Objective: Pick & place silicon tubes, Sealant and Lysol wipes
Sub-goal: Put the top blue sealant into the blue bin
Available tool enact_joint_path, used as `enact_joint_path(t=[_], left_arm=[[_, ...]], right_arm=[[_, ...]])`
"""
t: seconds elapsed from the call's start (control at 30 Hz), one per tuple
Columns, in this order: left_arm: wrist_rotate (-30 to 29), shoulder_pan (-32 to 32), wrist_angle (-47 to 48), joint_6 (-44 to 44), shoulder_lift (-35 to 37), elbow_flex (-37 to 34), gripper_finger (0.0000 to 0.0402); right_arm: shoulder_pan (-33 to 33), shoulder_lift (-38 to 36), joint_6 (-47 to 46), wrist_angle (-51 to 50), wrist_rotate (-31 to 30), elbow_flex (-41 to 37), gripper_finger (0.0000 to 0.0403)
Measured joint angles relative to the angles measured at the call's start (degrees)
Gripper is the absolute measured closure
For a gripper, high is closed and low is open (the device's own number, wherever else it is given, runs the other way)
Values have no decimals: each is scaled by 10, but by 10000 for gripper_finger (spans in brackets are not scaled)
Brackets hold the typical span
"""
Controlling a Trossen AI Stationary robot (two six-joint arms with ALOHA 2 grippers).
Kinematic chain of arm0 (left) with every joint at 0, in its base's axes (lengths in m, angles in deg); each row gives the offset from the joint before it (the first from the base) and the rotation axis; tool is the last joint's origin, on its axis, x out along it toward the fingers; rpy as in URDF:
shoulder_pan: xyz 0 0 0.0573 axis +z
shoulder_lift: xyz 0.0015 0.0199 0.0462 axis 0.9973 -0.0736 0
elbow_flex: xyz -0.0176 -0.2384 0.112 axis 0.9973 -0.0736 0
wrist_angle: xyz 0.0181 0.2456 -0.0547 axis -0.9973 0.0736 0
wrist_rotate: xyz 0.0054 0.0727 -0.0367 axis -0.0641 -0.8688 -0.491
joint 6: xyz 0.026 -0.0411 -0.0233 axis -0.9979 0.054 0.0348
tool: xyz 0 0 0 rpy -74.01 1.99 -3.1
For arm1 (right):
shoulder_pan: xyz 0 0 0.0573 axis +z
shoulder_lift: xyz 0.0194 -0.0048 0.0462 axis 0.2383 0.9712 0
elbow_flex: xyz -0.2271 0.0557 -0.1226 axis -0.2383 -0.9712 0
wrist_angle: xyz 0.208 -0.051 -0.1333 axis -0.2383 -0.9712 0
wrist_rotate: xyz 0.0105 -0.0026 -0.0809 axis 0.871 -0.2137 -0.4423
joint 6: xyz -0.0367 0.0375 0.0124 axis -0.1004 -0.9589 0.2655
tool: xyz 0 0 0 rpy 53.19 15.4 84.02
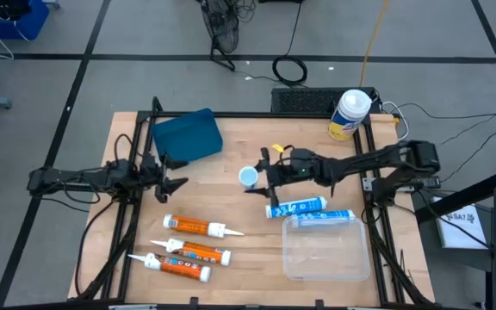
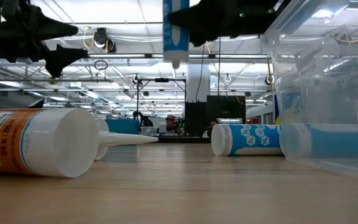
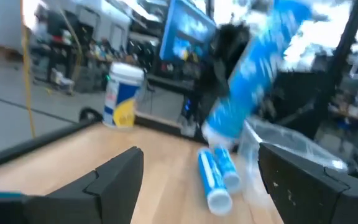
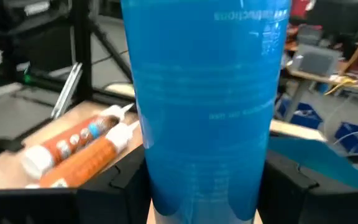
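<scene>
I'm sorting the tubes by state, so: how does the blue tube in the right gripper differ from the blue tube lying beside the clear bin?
The held blue tube hangs off the table in the right gripper, upright with its nozzle down in the low view; the lying blue tube rests on its side on the wood. The held one is clamped between fingers; the lying one is untouched, next to the clear bin. Both are blue with white print, the same type.

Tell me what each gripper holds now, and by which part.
The right gripper holds a blue tube by its body, one of the fingers on each side, lifted above the table. The left gripper is open and holds nothing.
</scene>
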Motion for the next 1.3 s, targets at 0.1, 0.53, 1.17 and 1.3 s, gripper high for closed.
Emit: enact_joint_path(t=[0.1,0.53,1.17,1.3], left_arm=[[-41,1,-3,-20,-8,0,91],[-75,1,-178,-102,-228,22,92],[25,1,-187,-323,-641,361,92],[37,1,-187,-311,-649,372,92]], right_arm=[[-10,30,4,17,1,0,198],[-72,127,19,127,38,8,198],[-72,138,8,105,45,27,198],[-72,138,8,105,45,27,198]])
